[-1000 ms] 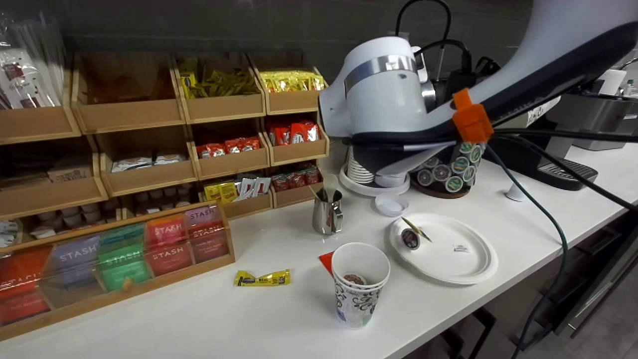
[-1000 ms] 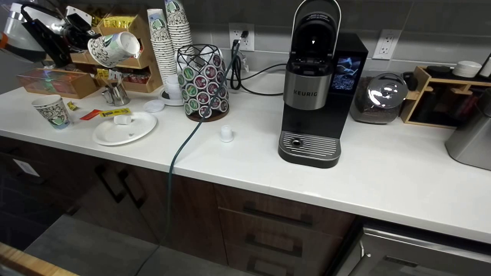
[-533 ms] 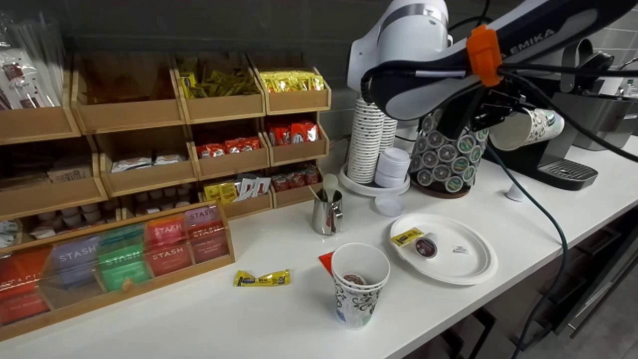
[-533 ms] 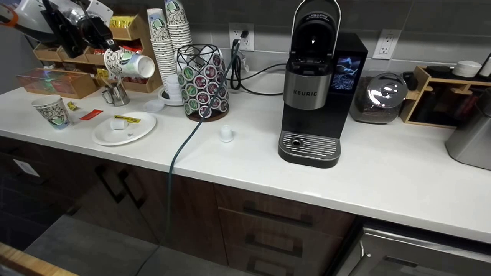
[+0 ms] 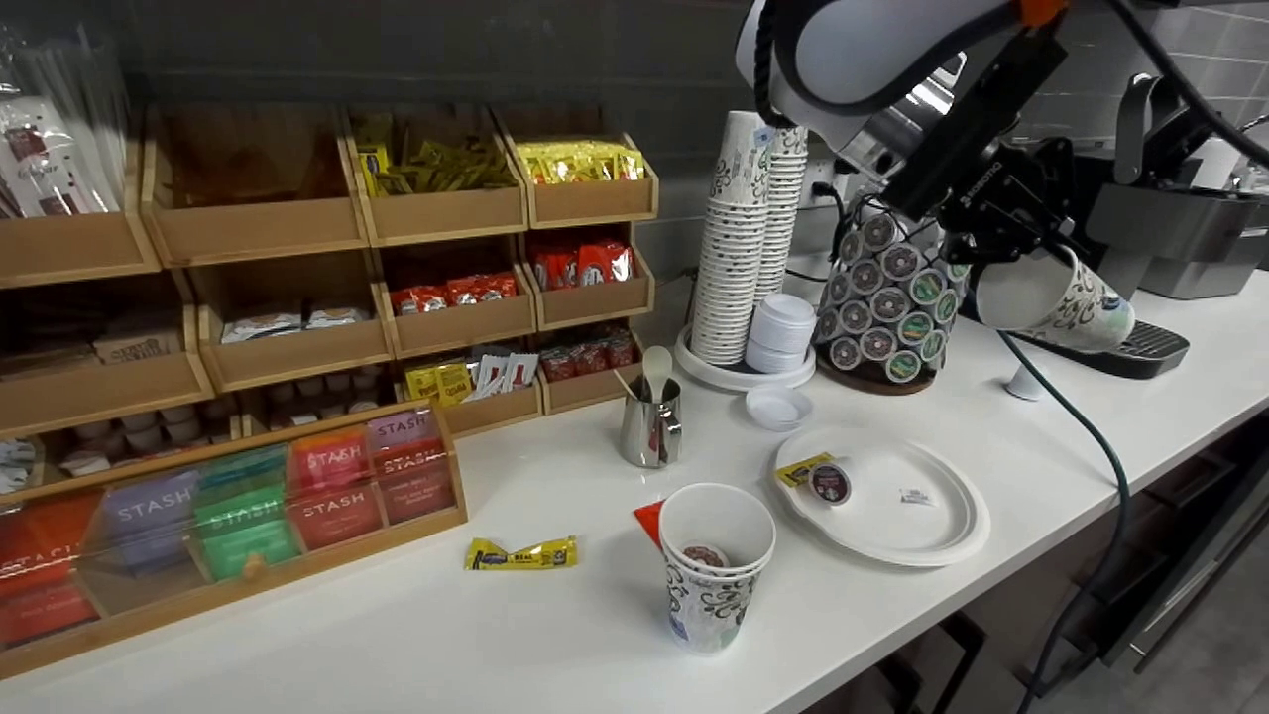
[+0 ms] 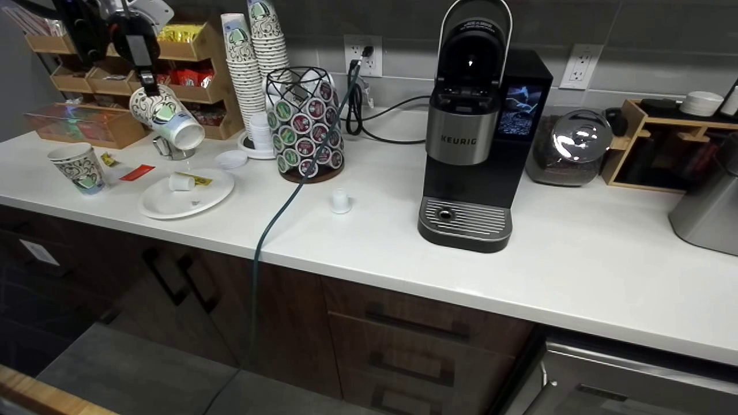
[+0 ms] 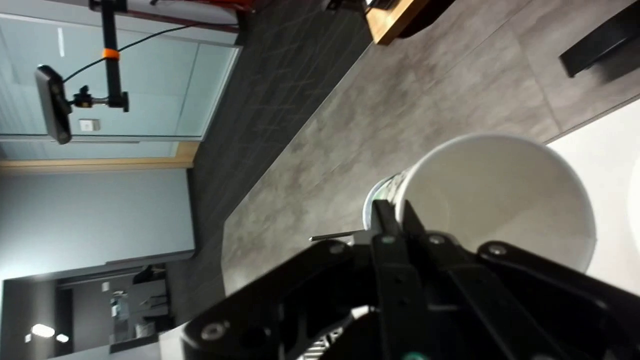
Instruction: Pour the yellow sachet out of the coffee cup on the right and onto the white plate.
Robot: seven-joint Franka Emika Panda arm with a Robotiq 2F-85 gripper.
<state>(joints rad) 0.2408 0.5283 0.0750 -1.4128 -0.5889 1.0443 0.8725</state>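
Note:
The yellow sachet [image 5: 796, 468] lies on the white plate [image 5: 932, 547] near its edge, partly hidden by a pod in an exterior view. The sachet [image 6: 202, 180] and the plate [image 6: 222, 197] also show in an exterior view. The coffee cup [image 5: 1089, 312] hangs in the air beyond the plate, tilted, mouth facing left in that view. The cup [image 6: 167, 118] shows its base lower right in an exterior view. My gripper [image 7: 397, 215] is shut on the cup's rim, one finger inside; the cup [image 7: 505, 200] shows nothing inside. My gripper [image 5: 1056, 241] is well above the counter.
A printed cup [image 5: 712, 600] with a pod inside stands near the plate. A brighter yellow sachet [image 5: 520, 553], a red packet [image 5: 648, 520] and a steel pitcher [image 5: 649, 436] are on the counter. A pod rack [image 6: 305, 124], cup stacks [image 6: 248, 75] and coffee machine [image 6: 467, 144] stand behind.
The sachet dropped from the air beside the pod onto the plate; the pod now rolls partly over it. The arm moved a little down and across, and the cup has turned from a steep tilt partly back toward upright.

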